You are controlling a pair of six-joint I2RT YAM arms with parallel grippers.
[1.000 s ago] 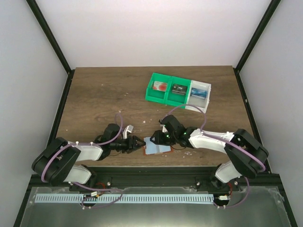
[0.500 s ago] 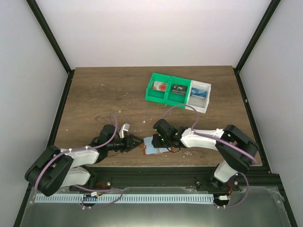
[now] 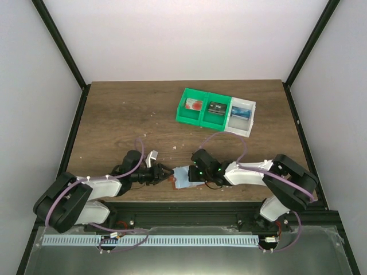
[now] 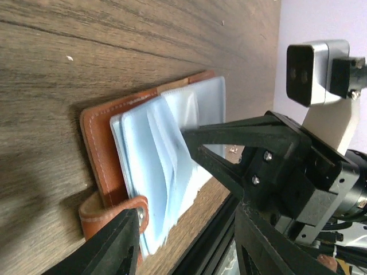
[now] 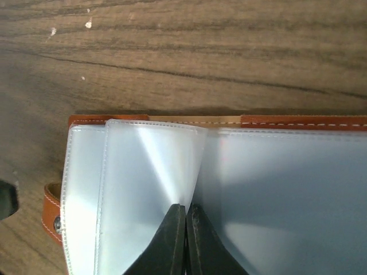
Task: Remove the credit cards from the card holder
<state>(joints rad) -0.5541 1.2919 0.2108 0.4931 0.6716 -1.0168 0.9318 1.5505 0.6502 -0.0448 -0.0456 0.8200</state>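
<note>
Dark wood tabletop inside plain white walls. Close to its near edge lies the card holder, spread open, brown leather under pale clear sleeves. The left gripper stands at the holder's strap end with its jaws apart, gripping nothing. The right gripper is pinched tight on 1 lifted sleeve. Far back sit a green bin and a white bin, with cards inside.
</note>
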